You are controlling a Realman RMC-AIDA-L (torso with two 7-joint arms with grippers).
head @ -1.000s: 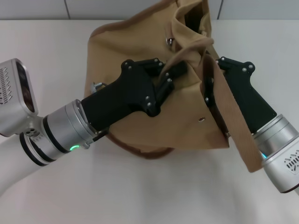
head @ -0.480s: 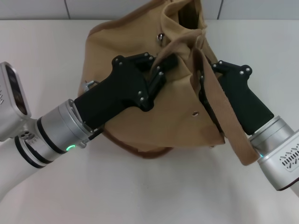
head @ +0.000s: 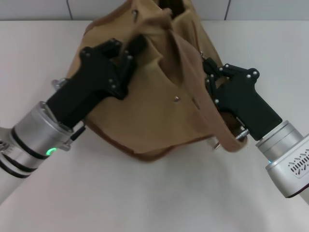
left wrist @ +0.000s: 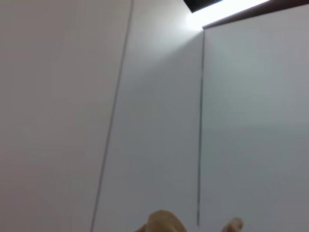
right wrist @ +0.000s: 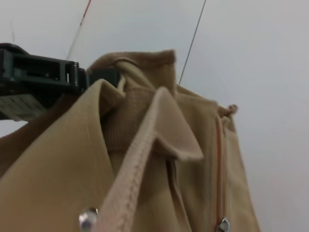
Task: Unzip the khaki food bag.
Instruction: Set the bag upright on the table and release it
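The khaki food bag lies tilted on the white table, with its open top turned to the far side. My left gripper reaches over the bag's upper left and is shut on cloth at the top edge; it also shows in the right wrist view. Against the bag's right side, my right gripper is shut on the fabric under a strap handle that drapes over it. The bag fills the right wrist view, where a brown zipper line runs down. The zipper pull is not clearly visible.
White tabletop lies in front of the bag and to both sides. A pale panelled wall runs along the far edge. A silver fitting on my left gripper sticks out at the bag's left end. The left wrist view shows wall panels.
My left gripper has swung left and farther away, dragging the bag's top with it. The bag has tipped and turned leftward. The right gripper has stayed nearly in place.
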